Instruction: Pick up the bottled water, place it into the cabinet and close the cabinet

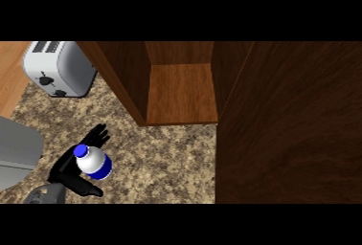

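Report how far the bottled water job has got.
Done: the left hand grips the bottled water over the counter. In hand: getting the bottle to the cabinet, which it has not yet reached. Left: set it on the shelf, then shut the open door.

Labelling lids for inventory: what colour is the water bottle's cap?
Blue cap on the bottle; head view.

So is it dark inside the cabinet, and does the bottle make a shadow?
Head view: the shelf is lit warm brown, the wall to its left is darker, and the door on the right is darkest. Head view: no shadow can be made out under the bottle, because the black left hand is behind and beside it. Head view: the toaster looks bright and pale.
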